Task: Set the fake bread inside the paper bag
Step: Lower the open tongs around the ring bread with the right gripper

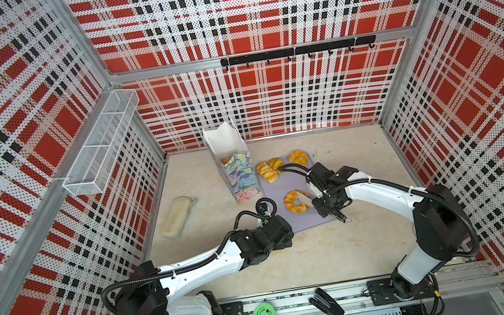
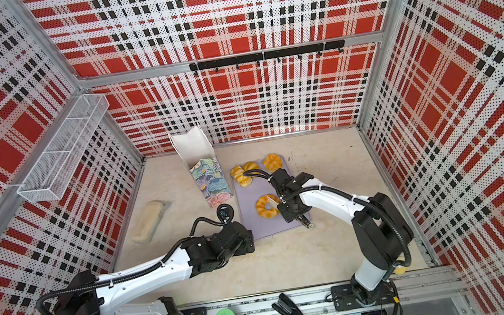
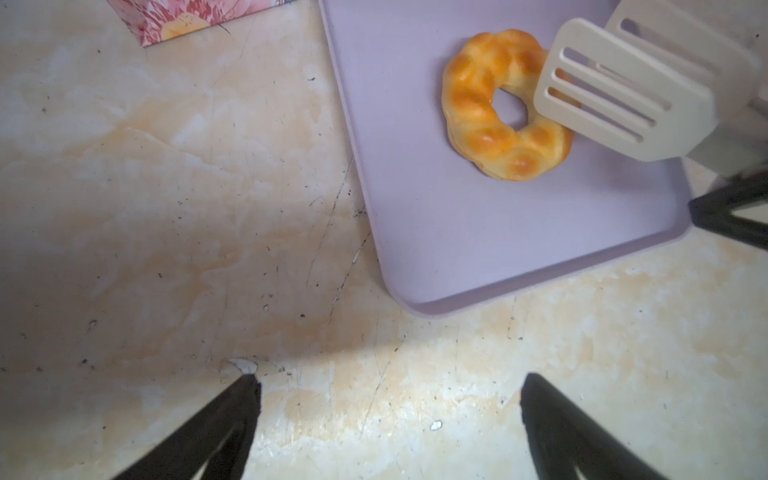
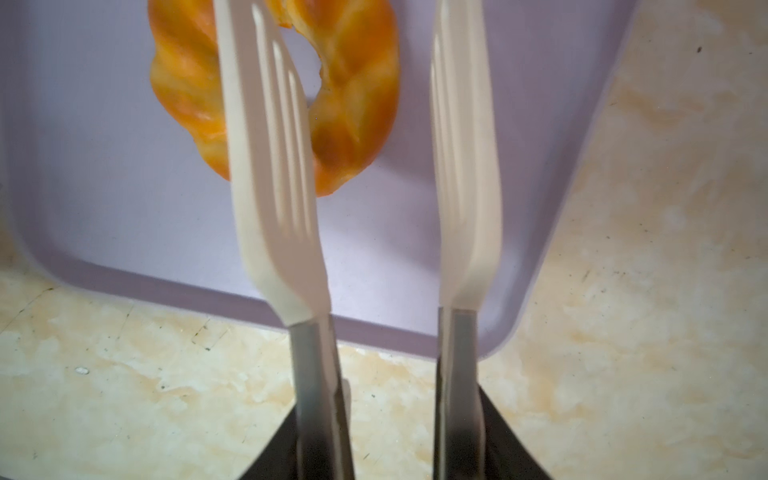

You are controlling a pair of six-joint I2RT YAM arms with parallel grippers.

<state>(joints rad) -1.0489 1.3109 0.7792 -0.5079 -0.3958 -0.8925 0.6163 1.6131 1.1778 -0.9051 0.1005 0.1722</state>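
Fingers [image 4: 498, 440] of right gripper [image 4: 395, 432] squeezing white slotted tongs [image 4: 274, 166], one blade over glossy ring doughnut [image 3: 478, 104] on lilac tray [image 3: 457, 232], left gripper [image 3: 390, 382] wide open above blotchy table [image 3: 166, 208], only top views show whole flowery paper bag [image 1: 239, 173] upright beside tray

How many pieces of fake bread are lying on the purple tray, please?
4: a ring doughnut near the middle, a bun at the far right corner, and a croissant beside a braided roll far left; a cable may hide more.
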